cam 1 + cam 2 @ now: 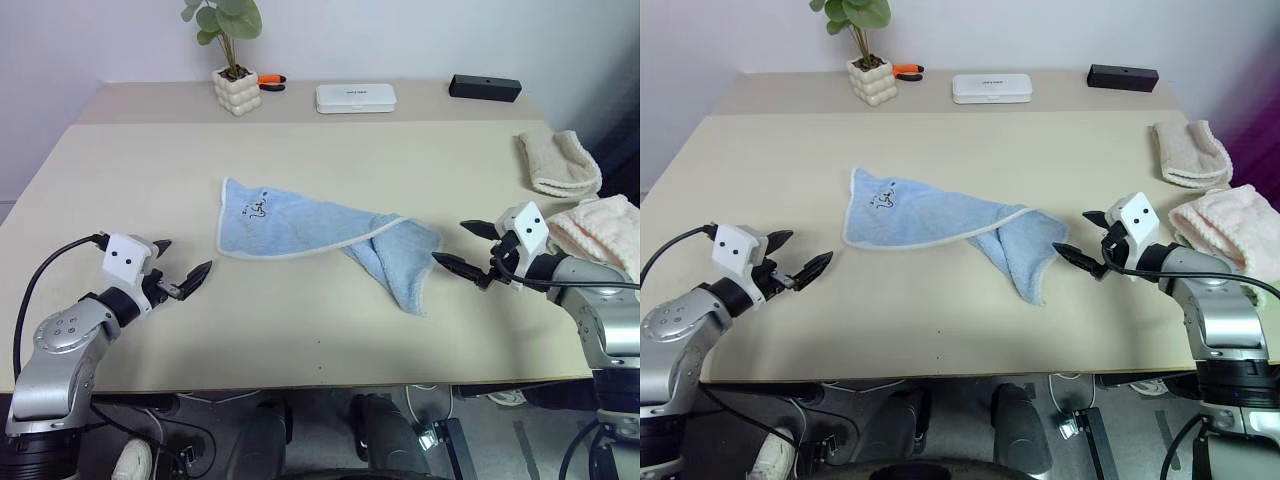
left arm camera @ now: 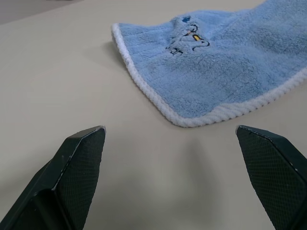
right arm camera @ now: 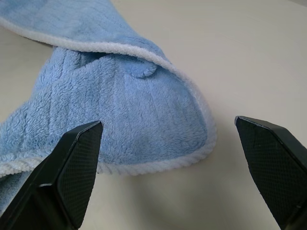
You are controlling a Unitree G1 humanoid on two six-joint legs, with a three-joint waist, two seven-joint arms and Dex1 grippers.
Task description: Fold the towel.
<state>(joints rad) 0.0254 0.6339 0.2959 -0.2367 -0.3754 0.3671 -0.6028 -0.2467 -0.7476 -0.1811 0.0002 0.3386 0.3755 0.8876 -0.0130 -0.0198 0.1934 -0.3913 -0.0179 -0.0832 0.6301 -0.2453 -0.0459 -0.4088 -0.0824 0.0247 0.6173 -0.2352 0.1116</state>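
Spread crumpled mid-counter [image 1: 130, 160]: light blue towel [image 1: 300, 230], right end twisted over itself, so likely needing flattening before any fold. Flanking it, left pincer [image 1: 185, 280] at eight o'clock from the embroidered corner and right pincer [image 1: 470, 250] just beside the bunched tip at three o'clock. Both with fingers wide apart, gripping nothing, seemingly poised to reach in.

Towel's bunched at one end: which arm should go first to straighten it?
Right, probably. The right gripper is open beside the twisted, folded-over end of the towel. The left gripper, also open, sits farther off, facing the flat embroidered corner.
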